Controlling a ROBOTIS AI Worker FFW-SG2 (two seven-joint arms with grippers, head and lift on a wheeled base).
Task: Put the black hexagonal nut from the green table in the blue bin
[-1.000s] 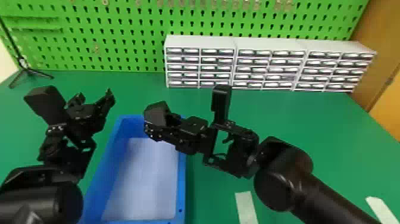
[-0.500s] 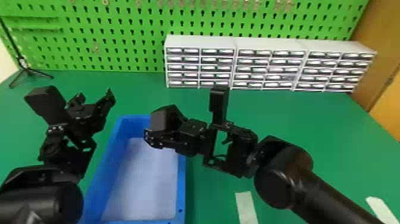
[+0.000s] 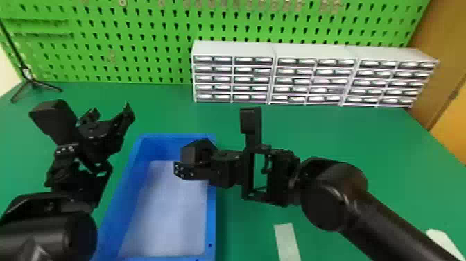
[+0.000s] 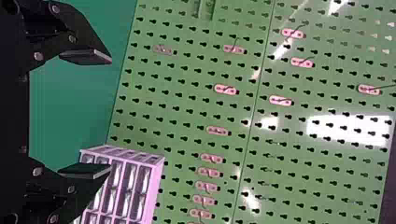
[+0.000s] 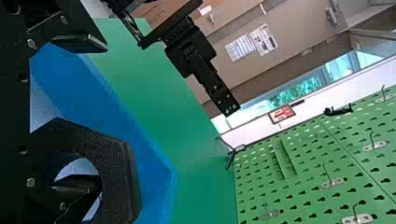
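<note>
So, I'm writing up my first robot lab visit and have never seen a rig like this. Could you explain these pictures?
This is a robot with two black arms. One picture looks forward and down from its head; the others come from cameras on its wrists and appear turned sideways.

On the green table are a blue bin, pale strips and, at the back, white drawer units.

The left gripper is open, with nothing between its fingers. The right gripper is over the bin, fingers apart, with a black hexagonal nut at one finger, which shows through the nut's hole. I can't tell whether the nut hangs on it.
</note>
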